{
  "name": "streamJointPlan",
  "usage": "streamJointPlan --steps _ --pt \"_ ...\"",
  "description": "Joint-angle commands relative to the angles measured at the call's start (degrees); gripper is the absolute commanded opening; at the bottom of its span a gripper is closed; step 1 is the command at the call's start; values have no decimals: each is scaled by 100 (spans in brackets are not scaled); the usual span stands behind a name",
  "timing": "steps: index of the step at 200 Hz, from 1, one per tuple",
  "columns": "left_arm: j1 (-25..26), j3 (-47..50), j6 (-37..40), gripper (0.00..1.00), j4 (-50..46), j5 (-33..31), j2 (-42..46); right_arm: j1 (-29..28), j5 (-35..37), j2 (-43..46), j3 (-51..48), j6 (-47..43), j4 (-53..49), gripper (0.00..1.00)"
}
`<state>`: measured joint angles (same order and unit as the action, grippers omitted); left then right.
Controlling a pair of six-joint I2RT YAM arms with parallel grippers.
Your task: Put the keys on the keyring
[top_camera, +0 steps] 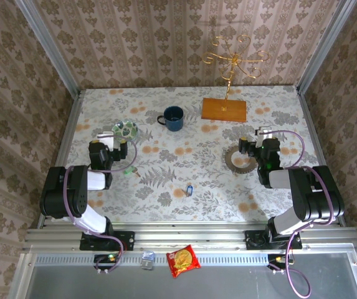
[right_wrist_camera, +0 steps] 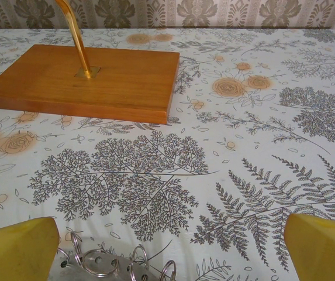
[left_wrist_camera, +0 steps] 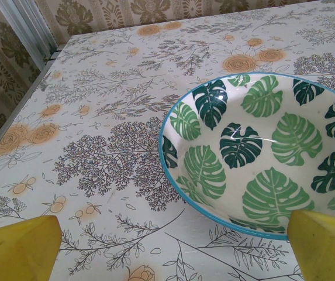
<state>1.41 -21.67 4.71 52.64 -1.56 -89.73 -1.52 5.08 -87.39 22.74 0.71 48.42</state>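
Step in hand: the start, as I judge it; no key is picked up and none is on the ring.
Left tool [left_wrist_camera: 167,250]: jaws wide apart and empty, pointed at the tabletop [top_camera: 166,168] beside the leaf-patterned dish [left_wrist_camera: 261,146].
Right tool [right_wrist_camera: 168,249]: jaws also wide apart, holding nothing, hanging over the far edge of the keyring [top_camera: 231,162].
Keyring: flat on the tabletop on the right side, partly under the right arm; its wire loops show at the bottom of the right wrist view.
Blue key [top_camera: 189,189]: alone on open tabletop between the two arms, toward the near edge, well apart from the keyring.
Green key [top_camera: 128,172]: a small pale green speck just beside the left forearm (too small to be sure of its lie).
Other things: blue mug [top_camera: 172,118] and the gold wire stand [top_camera: 234,57] on its wooden base [right_wrist_camera: 82,79] at the far side, clear of the work.
Next move calls for: one tool to come down on a key, probably the blue one, with a low, narrow pinch on its plastic head, since it lies flat and is tiny; the right tool is well placed to steady the keyring.
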Motion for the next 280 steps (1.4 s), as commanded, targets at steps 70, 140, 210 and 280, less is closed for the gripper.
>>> streamJointPlan --steps 70,140,210,280 --pt "58 185 35 100 -584 126 1343 11 287 1852 667 373 -2811 100" --pt "296 -110 -375 92 -2064 426 2256 -85 291 2664 1295 2484 -6112 90" --pt "944 -349 -1191 89 -2901 268 2749 -394 -1041 2607 1301 3391 -7596 64" --pt "2881 -271 -2004 88 -2440 -417 2237 -428 -2085 1620 1118 3333 -6838 36"
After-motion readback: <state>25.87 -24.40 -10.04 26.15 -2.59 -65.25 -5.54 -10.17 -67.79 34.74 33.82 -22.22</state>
